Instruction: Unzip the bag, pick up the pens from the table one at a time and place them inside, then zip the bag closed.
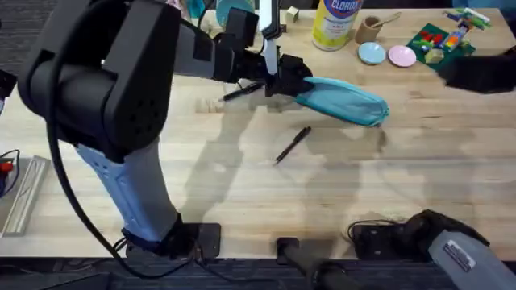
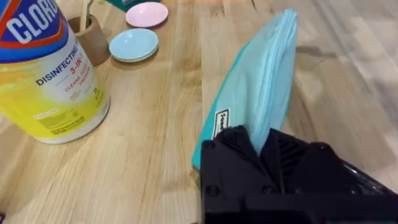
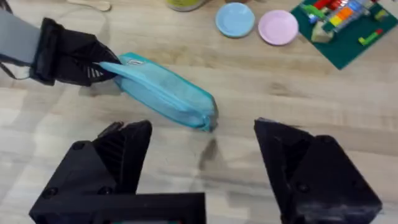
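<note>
We see the left fingers (image 1: pixel 284 78) clamped on one end of the bag (image 1: pixel 347 101), near the surface's (image 1: pixel 242 193) far edge; the right fingers (image 3: pixel 202 165) stand apart; one pen (image 1: pixel 293 145) lies mid-surface.

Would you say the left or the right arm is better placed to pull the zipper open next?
Probably right. The left gripper is shut on one end of the bag, anchoring it. The right gripper hangs open and empty near the bag's free end, so it seems freer to reach the zipper, whose pull I cannot make out.
</note>
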